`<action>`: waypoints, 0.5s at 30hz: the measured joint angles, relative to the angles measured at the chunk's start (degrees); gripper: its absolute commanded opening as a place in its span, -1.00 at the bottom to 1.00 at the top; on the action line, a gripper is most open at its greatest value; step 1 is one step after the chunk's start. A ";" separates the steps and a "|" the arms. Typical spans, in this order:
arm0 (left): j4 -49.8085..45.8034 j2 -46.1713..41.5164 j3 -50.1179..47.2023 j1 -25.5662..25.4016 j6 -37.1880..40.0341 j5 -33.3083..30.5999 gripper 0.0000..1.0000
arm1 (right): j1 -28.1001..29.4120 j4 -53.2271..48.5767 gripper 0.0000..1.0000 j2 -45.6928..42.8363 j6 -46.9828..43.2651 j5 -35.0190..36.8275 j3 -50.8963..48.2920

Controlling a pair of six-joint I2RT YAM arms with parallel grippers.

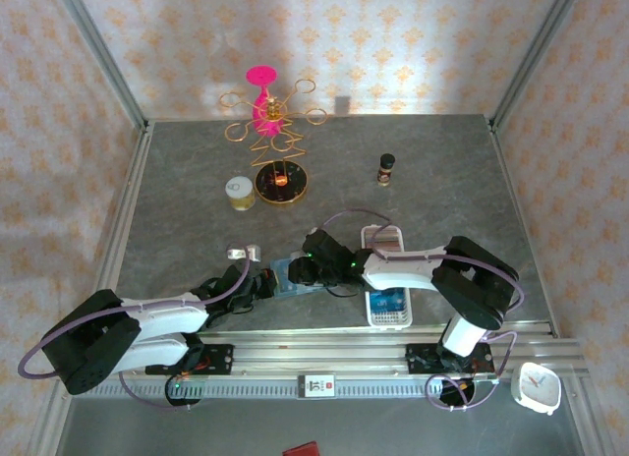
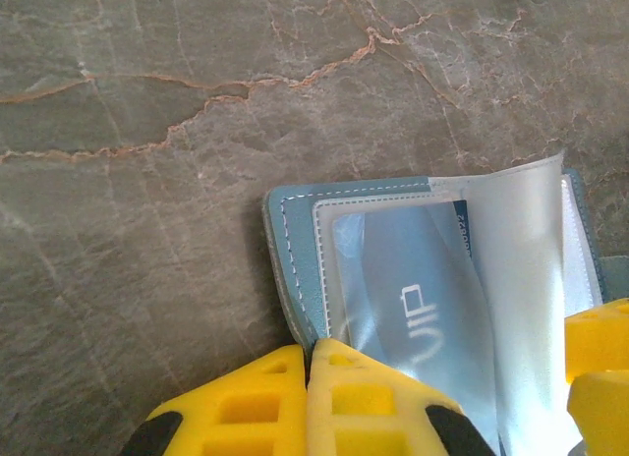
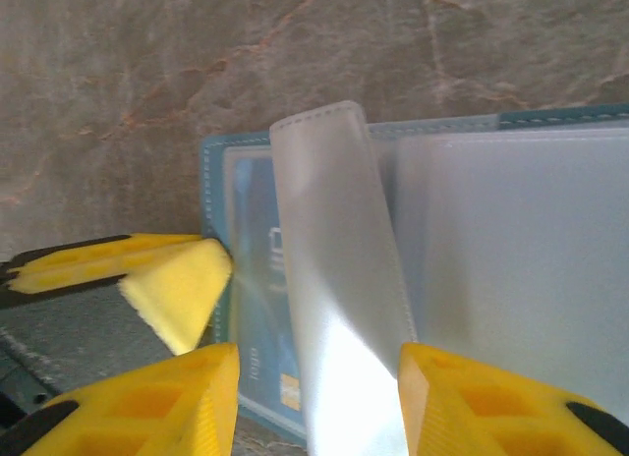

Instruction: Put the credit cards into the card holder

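On the card holder [image 2: 295, 242] left claw [image 2: 309, 356] clamps; right claw [image 3: 316, 366] apart; blue card [image 2: 403, 279] blurred.

A gold wire stand [image 1: 269, 142] holding a pink glass [image 1: 261, 81] stood at twelve o'clock, a small jar [image 1: 239, 192] at its seven o'clock, a dark bottle [image 1: 386, 167] toward one o'clock, a white clock [image 1: 537, 387] at five.
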 measured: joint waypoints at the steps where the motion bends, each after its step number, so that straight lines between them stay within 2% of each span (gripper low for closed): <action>1: 0.15 0.00 -0.04 0.00 -0.04 0.09 -0.91 | 0.00 0.68 -0.08 0.17 0.24 -0.35 0.00; 11: 2.05 -0.33 -1.11 -0.02 -0.61 0.48 -0.81 | 0.09 7.85 -0.09 1.57 3.48 -3.96 -1.03; 15: 2.12 -1.68 -1.86 -0.07 -1.09 0.59 -0.63 | 0.09 10.84 -0.09 1.77 4.81 -5.11 -1.73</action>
